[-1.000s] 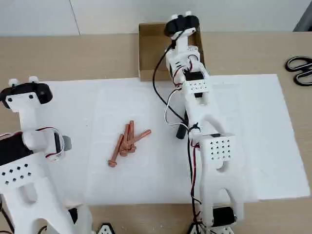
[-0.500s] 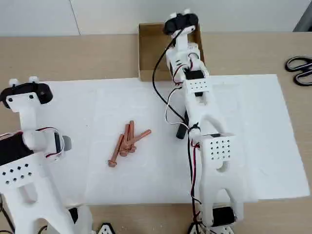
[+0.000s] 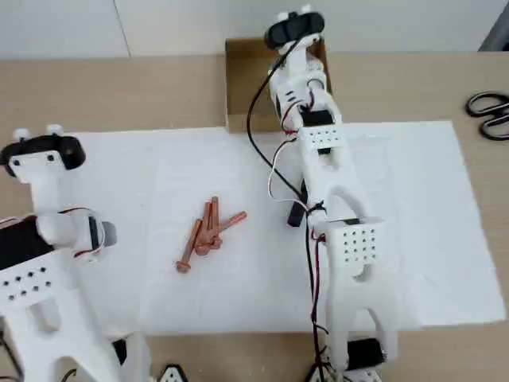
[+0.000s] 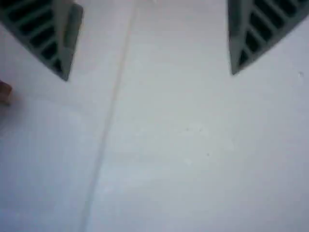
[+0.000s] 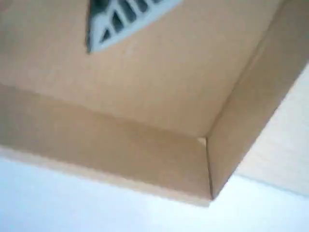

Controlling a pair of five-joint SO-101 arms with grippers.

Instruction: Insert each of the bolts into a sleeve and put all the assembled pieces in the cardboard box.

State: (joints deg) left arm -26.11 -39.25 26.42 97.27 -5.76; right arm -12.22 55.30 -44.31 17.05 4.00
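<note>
Several copper bolts (image 3: pixel 208 231) lie in a loose bundle on the white foam sheet (image 3: pixel 159 175), between the two arms. The open cardboard box (image 3: pixel 238 79) stands at the sheet's far edge. My right gripper (image 3: pixel 294 28) hangs over the box, and the right wrist view looks down at the box's bare brown floor (image 5: pixel 145 82) and an inner corner (image 5: pixel 205 140). My left gripper (image 4: pixel 147 72) is open above bare foam at the sheet's left end, well left of the bolts. A sliver of copper (image 4: pixel 4 92) shows at the edge of the left wrist view.
A small black piece (image 3: pixel 295 213) lies on the foam against the right arm's middle; I cannot tell whether it is a sleeve. Scissors (image 3: pixel 489 114) rest on the wooden table at the far right. A black cable (image 3: pixel 258 143) loops left of the right arm.
My right gripper has moved a little farther over the box, toward its far side. The left arm and the bolts have stayed put.
</note>
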